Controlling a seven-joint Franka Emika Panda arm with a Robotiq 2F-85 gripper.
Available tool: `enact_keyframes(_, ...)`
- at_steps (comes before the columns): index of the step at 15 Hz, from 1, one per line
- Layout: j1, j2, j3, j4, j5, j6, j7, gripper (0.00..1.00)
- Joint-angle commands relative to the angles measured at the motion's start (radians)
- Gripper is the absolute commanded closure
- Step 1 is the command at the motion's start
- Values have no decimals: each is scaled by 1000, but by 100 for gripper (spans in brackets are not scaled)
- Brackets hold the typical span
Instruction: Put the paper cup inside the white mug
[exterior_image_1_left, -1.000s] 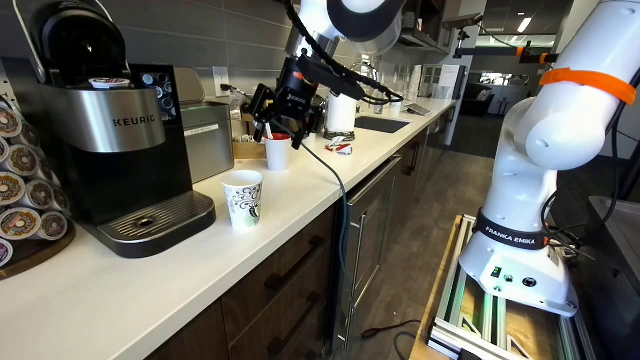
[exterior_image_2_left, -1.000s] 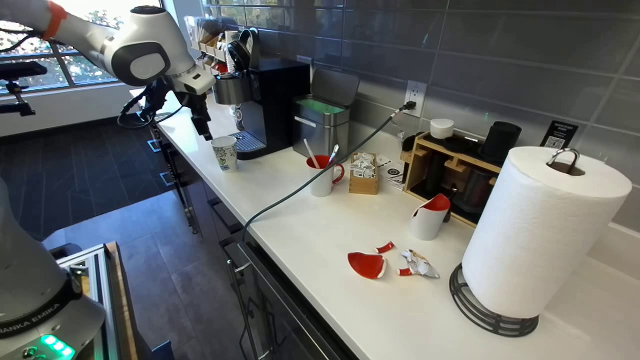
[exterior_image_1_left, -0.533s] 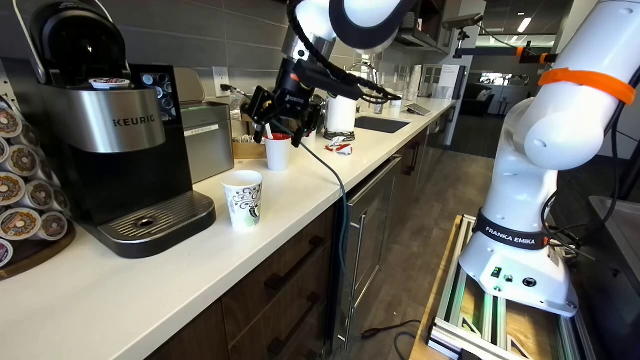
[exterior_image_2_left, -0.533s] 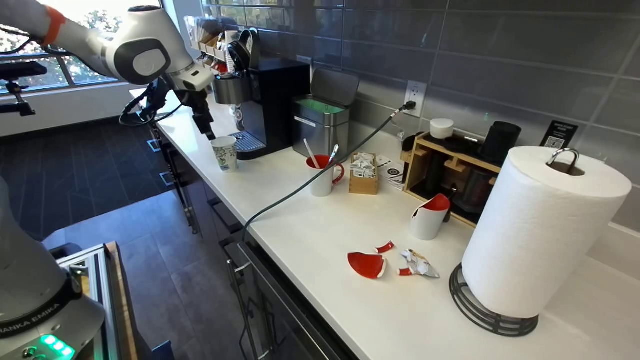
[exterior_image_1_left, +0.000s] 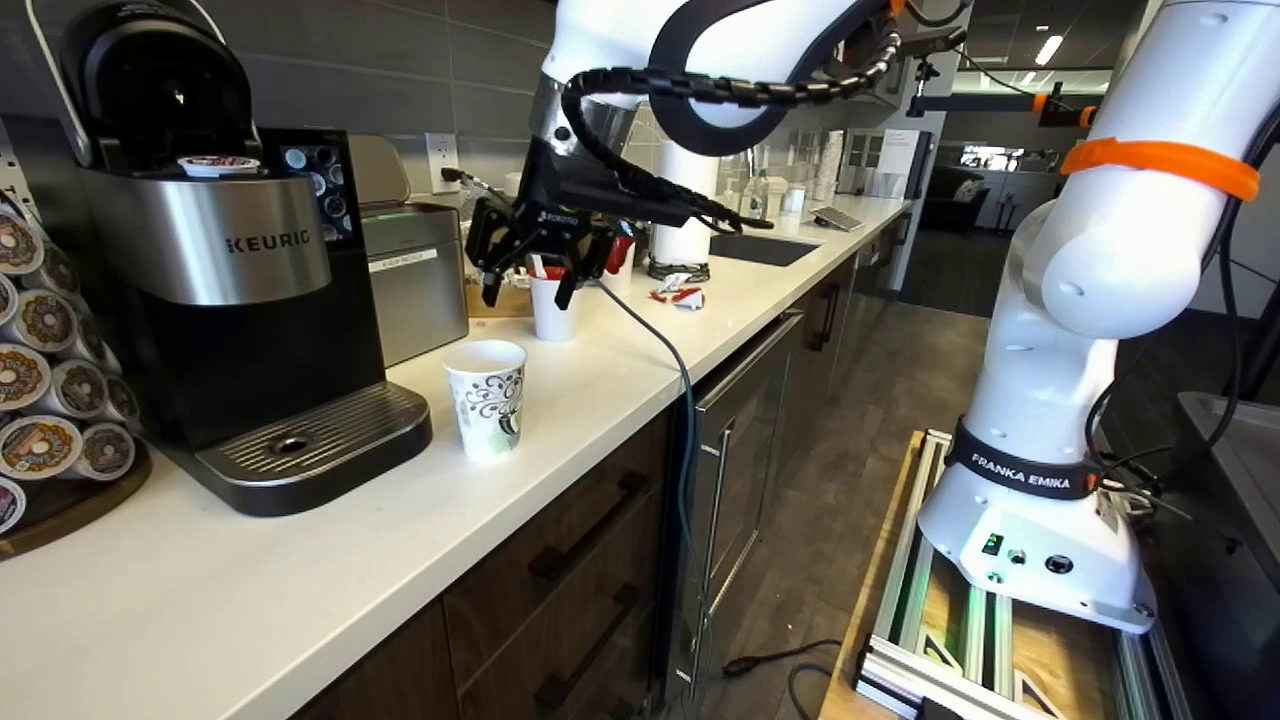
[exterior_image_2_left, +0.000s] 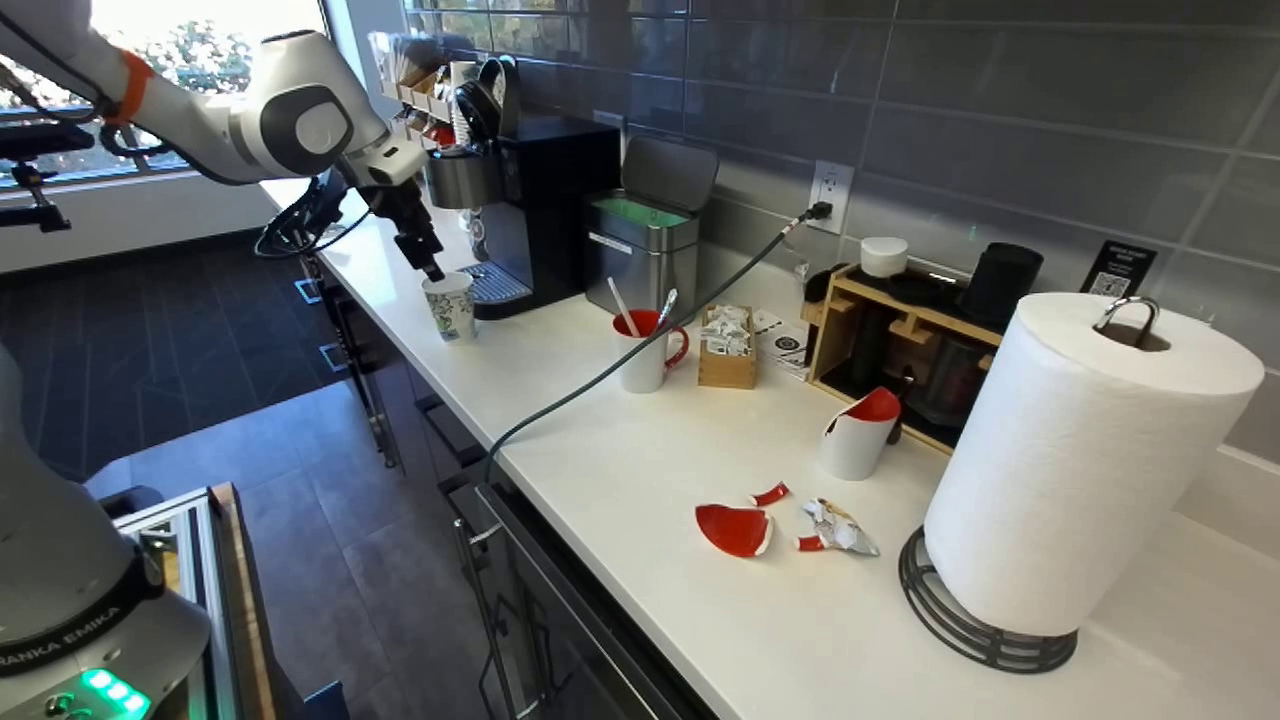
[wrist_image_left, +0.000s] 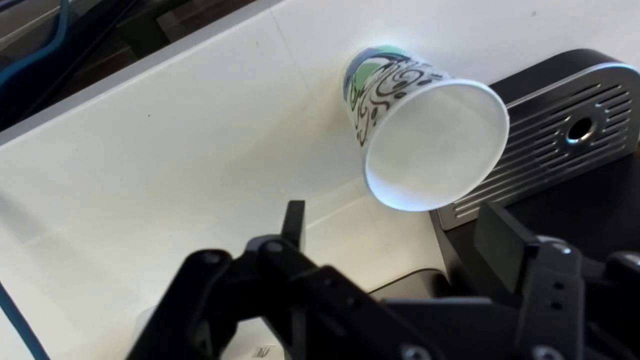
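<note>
I hold my gripper (wrist_image_left: 398, 233) spread wide above the counter (exterior_image_1_left: 250, 590), a clear gap between its two fingers, and in the wrist view I see the paper cup (wrist_image_left: 426, 128) beyond the fingertips, apart from them. The paper cup stands upright on the counter, just beside the drip tray (exterior_image_1_left: 325, 435) of the coffee maker (exterior_image_1_left: 270, 345). Farther along, in an exterior view, the white mug (exterior_image_2_left: 641, 372), red inside and with a red handle, stands upright with thin sticks (exterior_image_2_left: 622, 305) in it just beside a small wooden box (exterior_image_2_left: 727, 371), while a jagged-rimmed mug (exterior_image_2_left: 855, 445) stands nearer the paper-towel roll (exterior_image_2_left: 1075, 480).
</note>
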Motion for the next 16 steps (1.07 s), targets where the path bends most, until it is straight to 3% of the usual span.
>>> enact_keyframes(1, -11, 76, -5, 49, -111, -19, 120, 5)
enact_keyframes(2, 5, 90, -19, 57, -106, -33, 112, 1)
enact_keyframes(4, 32, 63, -49, 30, -80, -9, 76, 4)
enact_keyframes(8, 44, 92, -62, 48, -79, -14, 75, 0)
enact_keyframes(16, 40, 149, -91, 76, -178, -35, 152, 0)
